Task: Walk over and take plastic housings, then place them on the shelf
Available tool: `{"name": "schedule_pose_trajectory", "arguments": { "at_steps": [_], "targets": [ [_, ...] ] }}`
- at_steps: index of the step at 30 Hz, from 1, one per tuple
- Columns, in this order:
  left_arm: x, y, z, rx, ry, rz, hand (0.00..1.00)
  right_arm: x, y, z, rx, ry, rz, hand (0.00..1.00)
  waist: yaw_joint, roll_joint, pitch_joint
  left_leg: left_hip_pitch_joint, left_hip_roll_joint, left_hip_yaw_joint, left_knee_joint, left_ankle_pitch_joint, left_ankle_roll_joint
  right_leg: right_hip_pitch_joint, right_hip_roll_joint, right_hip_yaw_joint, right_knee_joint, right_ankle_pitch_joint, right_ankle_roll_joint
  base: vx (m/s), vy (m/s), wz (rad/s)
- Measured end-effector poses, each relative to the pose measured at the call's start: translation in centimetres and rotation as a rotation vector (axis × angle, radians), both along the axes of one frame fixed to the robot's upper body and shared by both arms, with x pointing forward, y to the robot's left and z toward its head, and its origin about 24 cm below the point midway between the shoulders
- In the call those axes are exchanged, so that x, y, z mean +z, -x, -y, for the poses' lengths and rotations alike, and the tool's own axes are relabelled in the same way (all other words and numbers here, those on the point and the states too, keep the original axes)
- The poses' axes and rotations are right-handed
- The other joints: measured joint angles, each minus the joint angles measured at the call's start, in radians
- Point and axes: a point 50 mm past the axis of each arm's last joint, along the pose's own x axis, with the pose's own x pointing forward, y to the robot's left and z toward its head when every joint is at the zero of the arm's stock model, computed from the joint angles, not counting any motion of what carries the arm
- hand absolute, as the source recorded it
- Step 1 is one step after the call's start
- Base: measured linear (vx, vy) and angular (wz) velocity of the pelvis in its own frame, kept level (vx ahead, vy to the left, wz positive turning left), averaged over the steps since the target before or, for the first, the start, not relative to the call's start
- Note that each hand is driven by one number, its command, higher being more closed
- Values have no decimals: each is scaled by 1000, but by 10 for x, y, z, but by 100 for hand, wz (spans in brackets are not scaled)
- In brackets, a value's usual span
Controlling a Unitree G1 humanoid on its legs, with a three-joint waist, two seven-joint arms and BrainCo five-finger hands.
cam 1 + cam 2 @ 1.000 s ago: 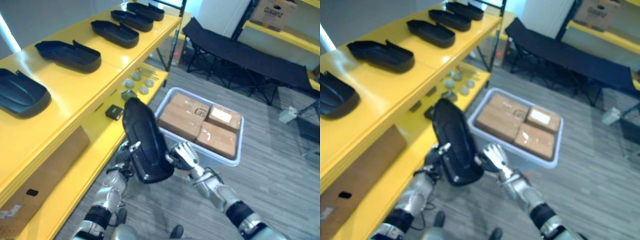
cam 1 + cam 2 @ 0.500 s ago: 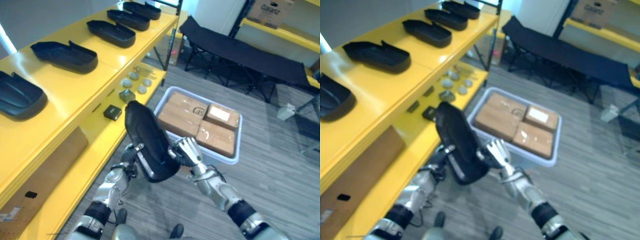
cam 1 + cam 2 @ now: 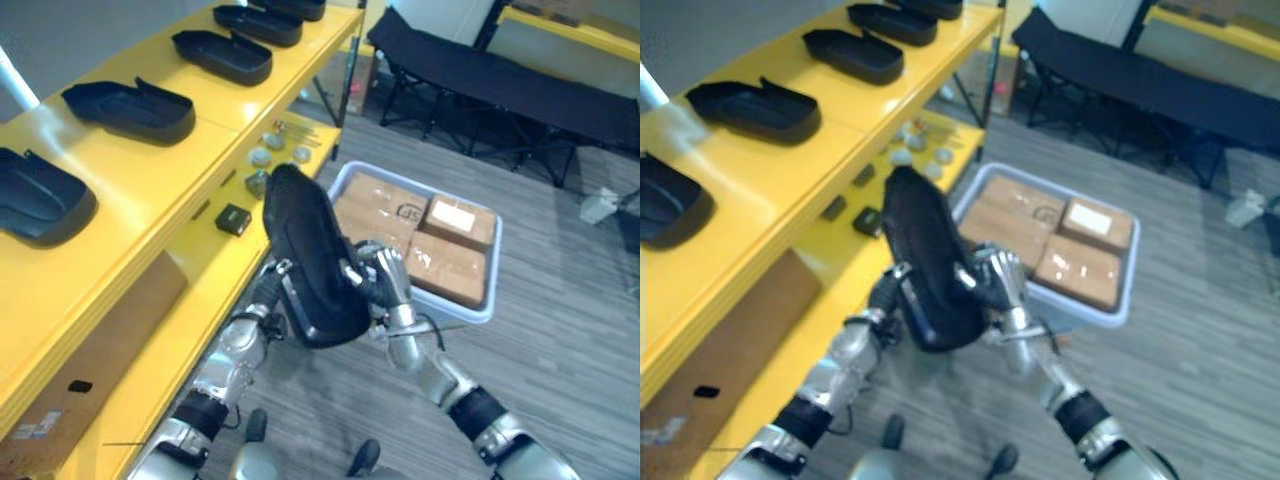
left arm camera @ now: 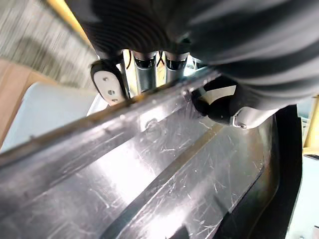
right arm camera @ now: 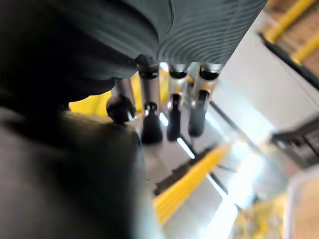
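The pick-up looks done. The carried housing (image 3: 310, 265) stands on end in mid-air between both hands, low in front of the yellow shelf (image 3: 150, 170). The left hand (image 3: 272, 297) pinches its rim, fingers on one side and thumb on the other. The right hand (image 3: 385, 282) braces the opposite side with its fingers straight. Other housings (image 3: 128, 108) already lie along the shelf's top board, from 9 to 12 o'clock. What remains is raising this one and setting it on bare board, probably at 10 o'clock.

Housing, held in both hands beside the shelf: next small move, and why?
Probably raise the housing up and left toward the bare patch of top shelf. The left hand pinches its rim, the right hand braces the other side, and it seems to sit lower than that surface.
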Motion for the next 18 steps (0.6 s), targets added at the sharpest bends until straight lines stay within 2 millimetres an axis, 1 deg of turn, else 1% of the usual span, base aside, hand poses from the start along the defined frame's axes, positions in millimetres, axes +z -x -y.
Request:
{"name": "schedule_pose_trajectory", "arguments": {
  "at_steps": [2, 3, 4, 6, 7, 8, 9, 11, 13, 15, 16, 17, 18],
  "targets": [
    [12, 6, -5, 70, -83, 84, 100, 0, -2, -4, 68, -167, -133, 0, -1, 5, 3, 5, 0, -1, 1, -1, 0, 9, 0, -2, -5, 0, 0, 2, -3, 2],
    [19, 13, -9, 114, -125, 135, 100, -5, -1, -4, 106, -273, -223, 0, 0, 9, 6, 17, 0, -1, 1, -5, -1, 26, 2, -3, -12, 0, 0, 5, -8, 4],
    [21, 20, -11, 137, -152, 161, 100, -8, 4, -8, 165, -352, -266, 0, 1, 14, 6, 25, -4, -1, 4, -13, -1, 35, 1, -7, -10, -6, 5, 0, 0, 0],
    [22, 38, -16, 208, -146, 195, 100, -6, 16, -12, 279, -459, -288, 0, 2, 26, 5, 34, -6, 2, 4, -26, -1, 35, -1, -7, 6, -28, 2, 4, -3, -2],
    [22, 43, -17, 237, -158, 213, 100, -6, 19, -9, 306, -486, -295, 0, 2, 28, 4, 36, -8, 2, 2, -26, -1, 35, -3, -7, 10, -32, 4, 0, 0, 0],
    [24, 47, -19, 277, -172, 236, 100, -4, 19, -4, 322, -525, -299, 0, 2, 29, 4, 39, -8, 3, 1, -25, -2, 35, -3, -7, 14, -35, 5, 0, 0, 0],
    [26, 50, -23, 321, -183, 265, 100, -1, 19, 5, 321, -577, -293, 0, 2, 28, 4, 43, -7, 4, 1, -24, -1, 35, -4, -7, 19, -38, 6, 16, -9, -6],
    [33, 52, -40, 447, -239, 320, 100, 12, 17, 29, 322, -683, -244, 0, -2, 28, 4, 60, -5, 16, 0, -25, 0, 44, -4, -1, 22, -35, 10, 16, -10, -13],
    [44, 56, -60, 616, -289, 389, 100, 33, 19, 52, 344, -763, -145, 0, -10, 28, 0, 74, -4, 29, 0, -31, 0, 48, -3, 11, 20, -35, 11, 21, -8, -16],
    [53, 62, -76, 758, -320, 441, 100, 49, 23, 66, 356, -803, -67, 0, -25, 26, -9, 78, -4, 38, -1, -35, 0, 48, -2, 22, 17, -33, 13, 22, -6, -20],
    [57, 65, -84, 836, -312, 462, 100, 53, 25, 73, 347, -825, -36, 0, -26, 26, -13, 91, -1, 58, 0, -42, 0, 48, -2, 37, 16, -33, 13, 33, 2, -37],
    [58, 68, -91, 903, -320, 471, 100, 51, 29, 82, 312, -839, -27, 0, -27, 25, -38, 92, -1, 73, 0, -48, 0, 44, -1, 51, 8, -31, 15, 27, 3, -37],
    [59, 70, -94, 935, -333, 477, 100, 49, 32, 87, 291, -846, -25, 0, -28, 24, -48, 94, -1, 78, 0, -51, 1, 45, -1, 55, 3, -30, 17, 49, 2, -24]
  ]
}}
